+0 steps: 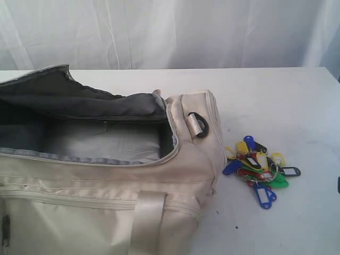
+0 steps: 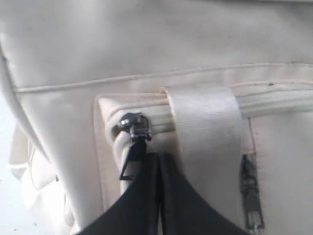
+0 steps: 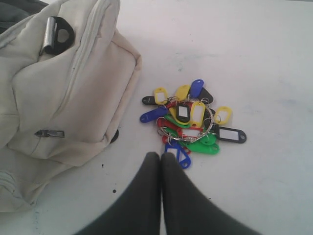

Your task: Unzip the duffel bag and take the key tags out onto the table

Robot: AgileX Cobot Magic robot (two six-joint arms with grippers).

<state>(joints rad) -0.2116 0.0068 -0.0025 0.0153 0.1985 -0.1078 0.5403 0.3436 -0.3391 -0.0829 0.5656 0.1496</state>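
Observation:
The cream duffel bag (image 1: pixel 106 202) lies on the left of the white table (image 1: pixel 276 95). Its top is unzipped and gapes over the grey lining (image 1: pixel 101 141). The key tags (image 1: pixel 259 169), a bunch in blue, yellow, green, red and black, lie on the table just right of the bag's end. In the right wrist view my right gripper (image 3: pixel 161 155) is shut and empty, its tips just short of the key tags (image 3: pixel 188 122). My left gripper (image 2: pixel 159 157) is shut on something thin, close against the bag's side (image 2: pixel 146 44), beside a zipper pull (image 2: pixel 133 128) and a satin strap (image 2: pixel 205 122).
A white curtain (image 1: pixel 170 32) hangs behind the table. A dark D-ring (image 1: pixel 199 125) sits on the bag's end. A second zipper pull (image 2: pixel 250 191) hangs on the bag's side, right of the strap. Bare tabletop lies around and beyond the tags (image 3: pixel 264 58).

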